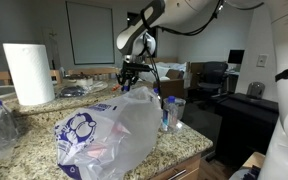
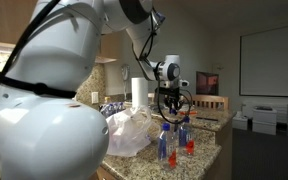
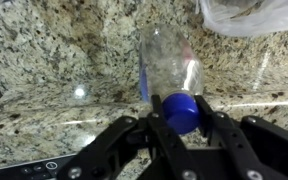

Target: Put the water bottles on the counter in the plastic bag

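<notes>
Wrist view: the gripper [image 3: 181, 110] comes in from the bottom edge, one black finger [image 3: 156, 125] on each side of a blue cap [image 3: 181, 100].
Jaws: partly closed and sitting close around that cap. The pads are gripping it.
Water bottle [image 3: 169, 60]: clear, and it runs from the cap up the picture over the counter [image 3: 54, 60].
Plastic bag [image 3: 254, 15]: a crinkled corner shows at the top right, beyond the bottle.
Exterior views: the bag [image 1: 109, 130] lies slumped on the granite, its blue print facing the camera, with the gripper [image 1: 130, 78] just above and behind it.
More bottles [image 1: 171, 112]: they stand just beside the bag at the counter's end; seen from another side they stand under the gripper [image 2: 172, 103].
Paper-towel roll [image 1: 29, 72]: upright at the far back.
</notes>
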Robot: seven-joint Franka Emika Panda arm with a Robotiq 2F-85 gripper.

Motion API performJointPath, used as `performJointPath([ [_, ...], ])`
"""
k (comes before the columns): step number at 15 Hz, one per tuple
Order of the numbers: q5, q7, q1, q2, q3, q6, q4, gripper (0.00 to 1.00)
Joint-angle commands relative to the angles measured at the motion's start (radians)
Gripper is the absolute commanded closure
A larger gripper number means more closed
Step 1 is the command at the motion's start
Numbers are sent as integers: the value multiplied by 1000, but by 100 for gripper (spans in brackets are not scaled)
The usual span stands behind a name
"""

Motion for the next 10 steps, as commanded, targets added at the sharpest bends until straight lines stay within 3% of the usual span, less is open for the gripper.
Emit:
performJointPath([
  [1, -18, 35, -5, -19, 1, -35, -13, 87],
  [4, 26, 0, -24, -48, 12, -54, -40, 86],
  [8, 301, -219, -123, -140, 61, -129, -100, 86],
  [10, 404, -290, -155, -198, 47, -164, -131, 86],
])
